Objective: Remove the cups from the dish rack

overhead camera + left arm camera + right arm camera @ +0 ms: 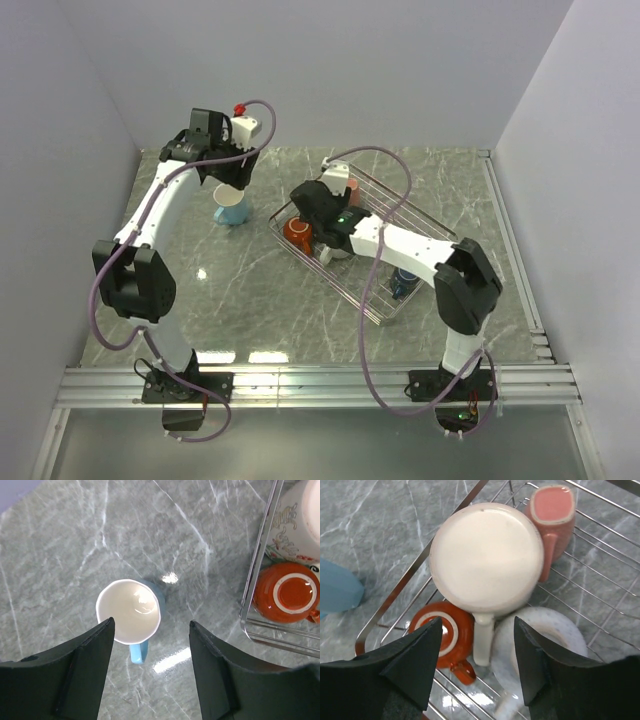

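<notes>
The left gripper hangs directly above the light blue mug, jaws wide and empty. That mug stands upright on the marble table, well outside the dish rack, so it reads as already unloaded.

The right gripper hovers inside the rack at the end nearest the left arm. Its jaws are parted and grip nothing, and they straddle the handle of the large cream mug, which sits bottom up (probably the next pick).

Crowding is the obstacle. The orange-red mug and the white mug sit just beside the fingers, and the pinkish mug lies close against the cream mug's far side. A dark blue mug waits at the rack's other end, partly under the right arm.
</notes>
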`<state>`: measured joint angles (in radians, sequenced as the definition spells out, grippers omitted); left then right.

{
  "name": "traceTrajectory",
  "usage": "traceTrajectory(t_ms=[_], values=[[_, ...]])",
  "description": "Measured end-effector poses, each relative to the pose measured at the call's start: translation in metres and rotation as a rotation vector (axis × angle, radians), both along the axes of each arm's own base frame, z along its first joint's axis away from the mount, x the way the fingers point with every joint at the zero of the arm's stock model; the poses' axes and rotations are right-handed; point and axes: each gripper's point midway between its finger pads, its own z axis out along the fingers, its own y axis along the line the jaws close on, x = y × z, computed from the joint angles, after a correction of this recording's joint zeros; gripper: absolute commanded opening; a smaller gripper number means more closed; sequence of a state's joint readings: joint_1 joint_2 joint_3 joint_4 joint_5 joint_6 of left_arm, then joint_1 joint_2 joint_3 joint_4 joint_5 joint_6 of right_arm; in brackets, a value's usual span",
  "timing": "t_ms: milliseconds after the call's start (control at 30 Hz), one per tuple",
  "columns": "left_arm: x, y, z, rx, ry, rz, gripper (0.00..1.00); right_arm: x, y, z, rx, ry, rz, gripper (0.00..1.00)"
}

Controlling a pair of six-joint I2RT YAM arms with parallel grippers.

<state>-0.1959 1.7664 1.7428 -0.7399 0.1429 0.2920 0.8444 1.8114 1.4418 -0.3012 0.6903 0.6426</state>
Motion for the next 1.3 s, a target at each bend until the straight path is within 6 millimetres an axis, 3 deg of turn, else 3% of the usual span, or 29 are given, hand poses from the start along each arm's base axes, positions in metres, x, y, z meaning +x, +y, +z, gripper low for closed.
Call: traceTrajectory(t_ms=[133,300,767,1167,1267,1300], values=[[-0.004,0.0,-0.008,-0.003,0.021,-0.006,0.66,0.007,0.007,-0.014,-0.034,0.026,-0.005,0.64],[-0.006,0.001,-0.005,-0.012,0.014,-0.009,0.66,0.006,0.005,-0.029,-0.07,0.064,-0.011,0.65],[-0.006,-0.003,0.0,-0.037,0.002,-0.029,0.66,0.013,0.001,-0.046,-0.086,0.088,-0.021,0.57],[-0.007,-0.005,0.002,-0.043,-0.001,-0.036,0.66,0.011,0.0,-0.056,-0.11,0.121,-0.004,0.26],[-0.007,-0.005,0.002,-0.043,-0.001,-0.036,0.66,0.012,-0.002,-0.056,-0.102,0.124,-0.012,0.13],[-0.007,-0.005,0.003,-0.044,-0.001,-0.037,0.66,0.013,-0.003,-0.056,-0.099,0.122,-0.013,0.04]])
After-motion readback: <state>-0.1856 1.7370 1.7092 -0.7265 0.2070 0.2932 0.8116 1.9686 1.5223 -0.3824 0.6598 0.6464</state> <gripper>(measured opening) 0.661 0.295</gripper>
